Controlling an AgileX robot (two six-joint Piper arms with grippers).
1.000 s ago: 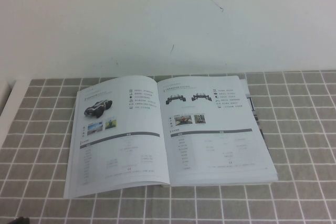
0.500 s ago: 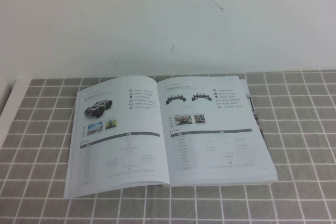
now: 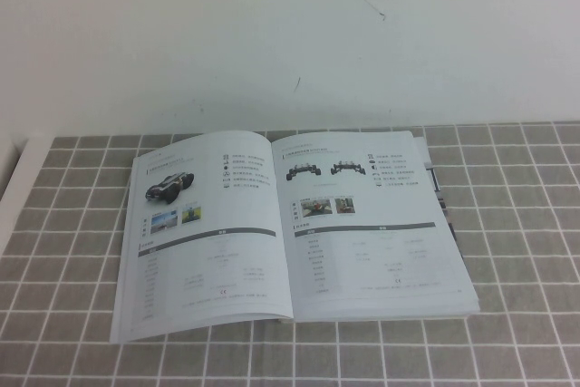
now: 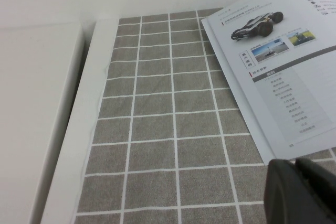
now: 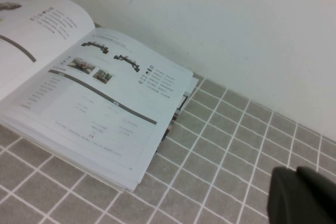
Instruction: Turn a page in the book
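White book [image 3: 290, 228] open flat, left gripper [image 4: 303, 191] unreadable, right gripper [image 5: 304, 195] pressed together.

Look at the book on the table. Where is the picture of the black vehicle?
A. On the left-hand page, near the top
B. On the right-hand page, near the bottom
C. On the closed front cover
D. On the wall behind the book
A: the open book shows the black vehicle photo near the top of its left-hand page.
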